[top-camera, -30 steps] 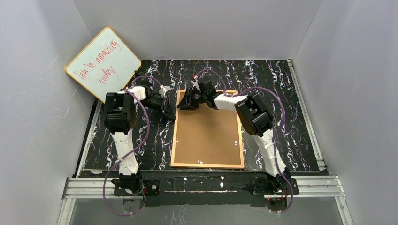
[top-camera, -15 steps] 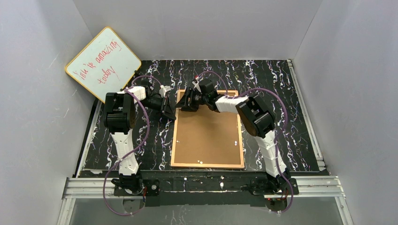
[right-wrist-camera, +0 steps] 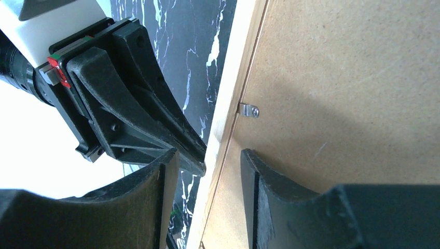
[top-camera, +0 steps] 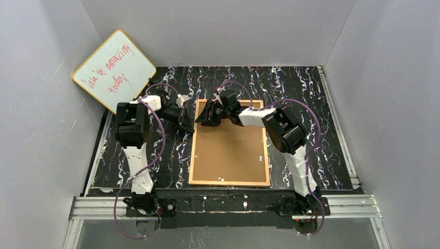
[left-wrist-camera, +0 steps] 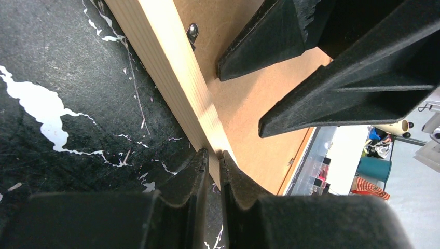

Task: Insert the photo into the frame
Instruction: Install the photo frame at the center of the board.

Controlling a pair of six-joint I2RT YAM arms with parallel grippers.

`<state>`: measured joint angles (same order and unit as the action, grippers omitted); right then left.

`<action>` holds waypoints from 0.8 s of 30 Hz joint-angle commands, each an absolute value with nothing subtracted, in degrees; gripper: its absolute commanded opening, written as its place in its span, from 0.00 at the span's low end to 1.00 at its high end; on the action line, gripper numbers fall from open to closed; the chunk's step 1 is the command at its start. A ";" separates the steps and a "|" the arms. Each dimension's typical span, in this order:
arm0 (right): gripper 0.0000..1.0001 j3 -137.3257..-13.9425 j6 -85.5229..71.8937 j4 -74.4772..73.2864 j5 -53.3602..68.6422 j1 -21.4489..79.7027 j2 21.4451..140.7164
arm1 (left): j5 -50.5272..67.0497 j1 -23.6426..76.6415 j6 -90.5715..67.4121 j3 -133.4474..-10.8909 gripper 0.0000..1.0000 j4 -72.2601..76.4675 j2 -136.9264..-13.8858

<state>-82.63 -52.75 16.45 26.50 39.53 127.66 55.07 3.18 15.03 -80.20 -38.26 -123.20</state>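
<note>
I see the left end effector (left-wrist-camera: 214, 154) closed, tips against the frame (left-wrist-camera: 171, 67) rim. The right end effector (right-wrist-camera: 208, 155) is half open astride it, above the board (right-wrist-camera: 353, 78) seated inside.

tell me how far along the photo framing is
Done: the backing board lies inside the frame, which is face down; the photo is not visible, so whether it is underneath I cannot tell. In hand: the shut left gripper sits against the frame's outer edge while the open right gripper hovers by a metal clip. Left: probably securing the clips.
</note>
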 commanded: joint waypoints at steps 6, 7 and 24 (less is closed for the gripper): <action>0.51 -88.40 -53.06 15.98 24.39 40.06 132.31 | 46.01 5.36 18.54 -78.13 0.06 -39.99 -124.47; 0.50 -88.80 -53.14 15.95 24.13 40.01 132.54 | 46.07 5.38 18.62 -78.00 0.06 -39.99 -124.50; 0.50 -87.33 -55.15 18.82 27.24 39.90 129.10 | 45.43 5.36 21.16 -78.36 0.06 -42.34 -123.80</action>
